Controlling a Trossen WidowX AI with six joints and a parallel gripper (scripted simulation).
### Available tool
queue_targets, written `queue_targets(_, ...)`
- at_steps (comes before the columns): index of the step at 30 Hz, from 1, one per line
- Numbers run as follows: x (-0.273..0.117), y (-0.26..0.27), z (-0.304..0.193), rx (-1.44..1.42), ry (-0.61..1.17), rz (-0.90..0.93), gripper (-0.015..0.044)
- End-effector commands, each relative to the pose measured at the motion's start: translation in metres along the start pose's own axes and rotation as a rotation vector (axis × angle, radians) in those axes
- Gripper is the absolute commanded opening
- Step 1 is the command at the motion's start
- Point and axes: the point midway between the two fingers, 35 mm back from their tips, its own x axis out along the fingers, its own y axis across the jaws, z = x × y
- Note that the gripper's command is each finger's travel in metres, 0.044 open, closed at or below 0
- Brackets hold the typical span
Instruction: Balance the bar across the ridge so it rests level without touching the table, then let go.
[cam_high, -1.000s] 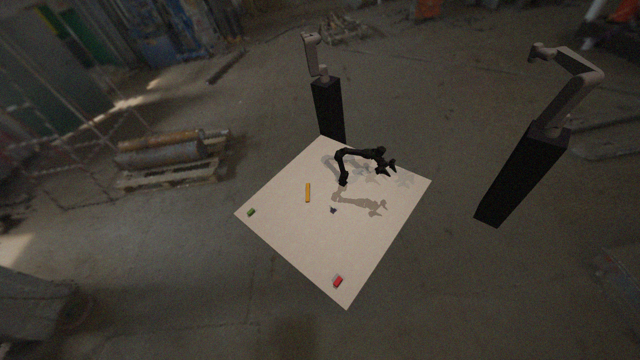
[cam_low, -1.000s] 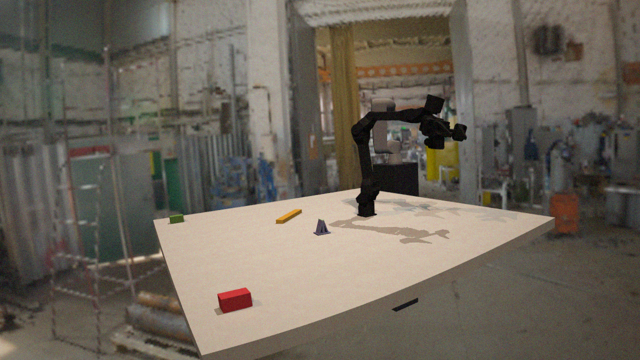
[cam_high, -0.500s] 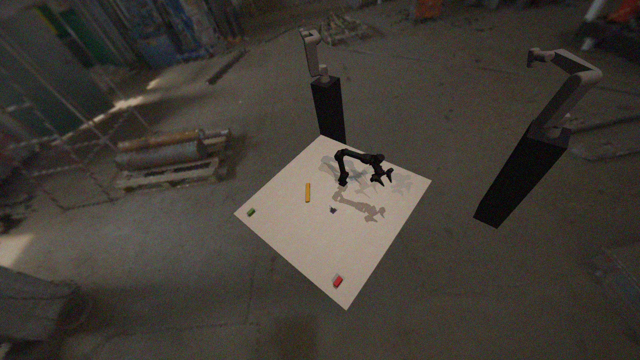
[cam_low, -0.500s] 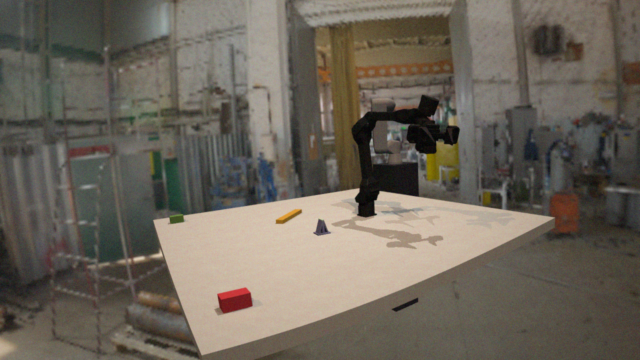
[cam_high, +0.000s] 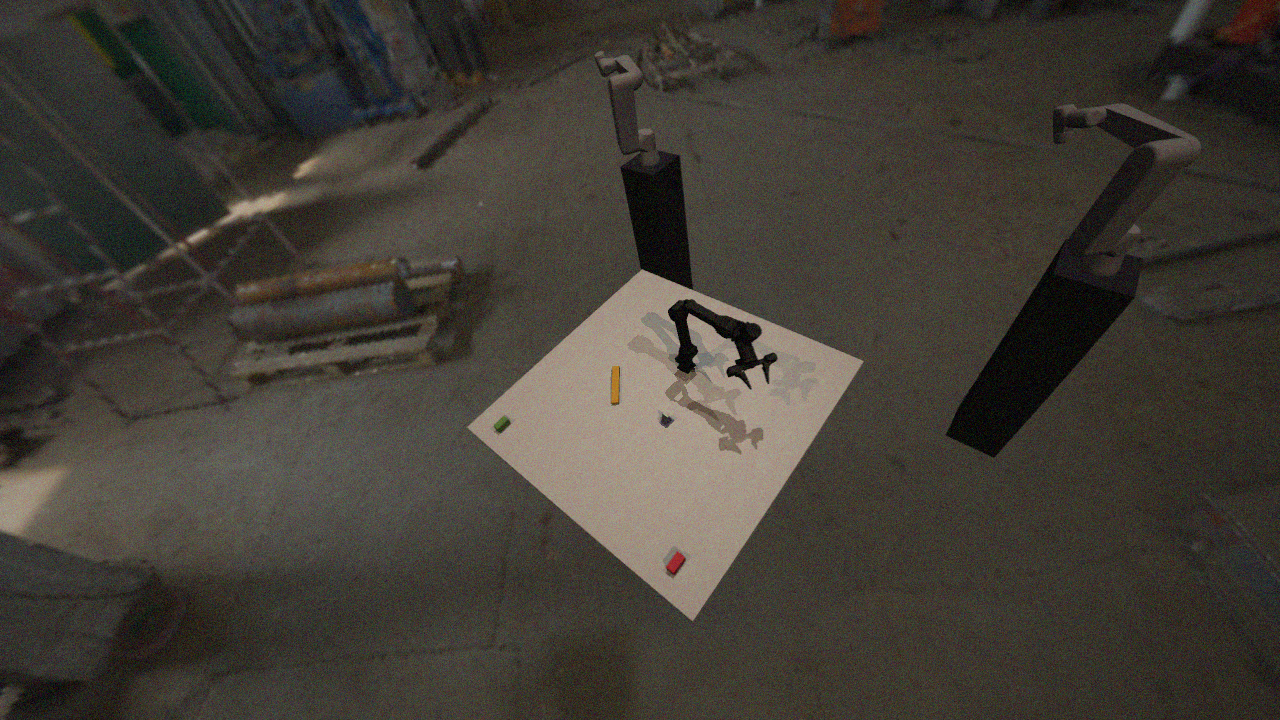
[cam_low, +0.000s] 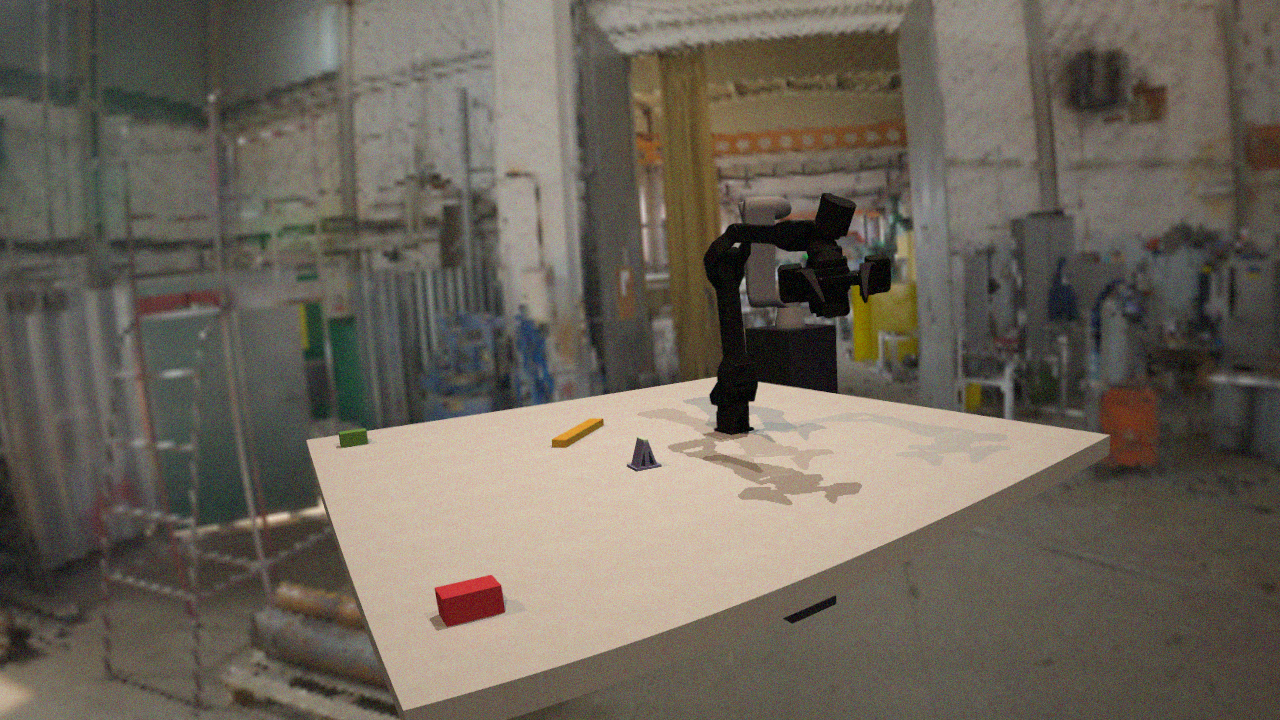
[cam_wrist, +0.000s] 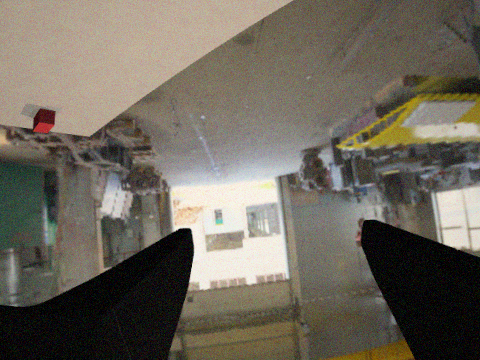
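The orange bar (cam_high: 614, 385) (cam_low: 578, 433) lies flat on the table (cam_high: 581, 483) (cam_low: 554, 528) (cam_wrist: 125, 45), to the left of the arm's base in the top and exterior views. The small dark grey-purple ridge (cam_high: 665, 420) (cam_low: 645, 454) stands upright on the table, apart from the bar, with nothing on it. My gripper (cam_high: 759, 385) (cam_low: 843, 300) (cam_wrist: 278, 235) is open and empty, high above the table on the far side of the ridge from the bar. The wrist view shows neither bar nor ridge.
A green block (cam_high: 502, 423) (cam_low: 353, 437) lies near the table's left corner. A red block (cam_high: 675, 562) (cam_low: 469, 600) (cam_wrist: 44, 121) lies near the front corner. Two pale arms stand on black pedestals (cam_high: 660, 214) (cam_high: 1042, 349) beyond the table edges.
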Motion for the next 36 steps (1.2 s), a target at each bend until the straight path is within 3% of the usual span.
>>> queue_targets(1,0.012,0.018,0.005,0.041,-0.031,0.044,0.0315)
queue_targets(20,0.045,0.127,0.012,0.289,-0.113,0.281,0.0315)
queue_targets(36,0.05,0.221,0.026,0.522,-0.158,0.479,0.0315)
